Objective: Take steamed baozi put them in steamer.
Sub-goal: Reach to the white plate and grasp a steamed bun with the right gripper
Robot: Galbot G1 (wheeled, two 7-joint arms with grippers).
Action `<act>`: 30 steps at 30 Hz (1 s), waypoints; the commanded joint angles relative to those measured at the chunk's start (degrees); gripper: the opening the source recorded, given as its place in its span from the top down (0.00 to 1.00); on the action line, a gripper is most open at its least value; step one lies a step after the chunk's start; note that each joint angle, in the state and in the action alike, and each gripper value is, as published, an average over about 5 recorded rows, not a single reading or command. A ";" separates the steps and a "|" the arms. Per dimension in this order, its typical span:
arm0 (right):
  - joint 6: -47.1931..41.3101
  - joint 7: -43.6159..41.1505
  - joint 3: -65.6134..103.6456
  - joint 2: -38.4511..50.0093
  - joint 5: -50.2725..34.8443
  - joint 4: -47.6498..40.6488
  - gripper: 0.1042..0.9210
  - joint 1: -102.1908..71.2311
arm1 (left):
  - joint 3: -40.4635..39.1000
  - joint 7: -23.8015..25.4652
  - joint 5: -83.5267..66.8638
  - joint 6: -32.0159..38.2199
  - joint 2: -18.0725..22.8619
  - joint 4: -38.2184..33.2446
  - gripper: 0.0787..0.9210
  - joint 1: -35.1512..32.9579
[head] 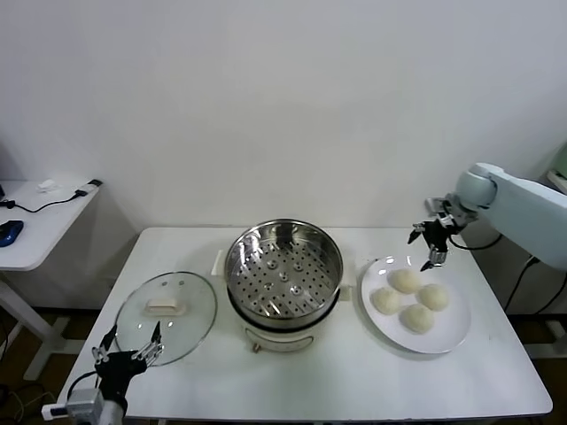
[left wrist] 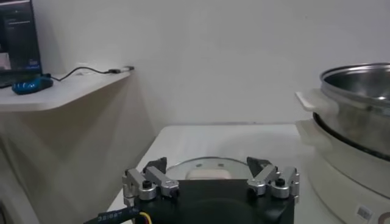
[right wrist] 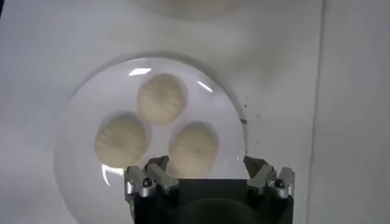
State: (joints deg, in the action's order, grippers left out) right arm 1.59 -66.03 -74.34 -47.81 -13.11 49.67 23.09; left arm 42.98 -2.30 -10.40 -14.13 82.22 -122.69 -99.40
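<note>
The right gripper (head: 432, 243) hangs with its jaws spread and empty above the far rim of the white plate (head: 452, 335), near the worktop's far right corner. Directly below and just toward the front edge, four steamed baozi (head: 406, 281) sit clustered on that plate, each touching or almost touching its neighbour; the right wrist view shows three of them (right wrist: 161, 97) past the parted fingers (right wrist: 150, 178), the fourth hidden under the gripper body. The plate lies on the right side of the white worktop (head: 337, 381), just beside the steamer (head: 283, 266), which stands at the middle of the worktop: a shiny steel basket with a perforated bottom, holding nothing, seated on a white cooker base (head: 276, 335) with side handles. Left of the steamer, close to it, a round glass lid (head: 166, 305) with a white handle rests flat on the worktop. The left gripper (head: 131, 347) is parked at the worktop's front left corner, its fingers (left wrist: 152, 181) wide apart and gripping nothing, poised at the near edge of the lid. A separate white side table (head: 40, 226) stands off beyond the left edge.
</note>
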 commanded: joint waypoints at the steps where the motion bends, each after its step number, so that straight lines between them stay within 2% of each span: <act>1: -0.26 0.69 -2.09 -4.08 0.84 -4.82 0.12 -2.48 | 0.17 0.06 0.15 0.34 0.25 0.23 0.12 -0.30; 12: -2.83 5.79 4.16 -5.26 0.40 -7.65 0.12 -8.66 | 0.00 -0.01 0.90 0.64 0.33 0.91 0.12 -0.36; 30: -4.72 8.28 9.89 -5.40 3.76 -9.69 0.12 -14.50 | -0.26 -0.02 1.52 1.03 0.40 2.50 0.12 -0.64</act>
State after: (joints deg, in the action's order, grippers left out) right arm -2.68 -59.04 -67.20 -52.70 -10.36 41.50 11.25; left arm 42.81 -2.32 -9.11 -13.19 82.63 -120.68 -100.07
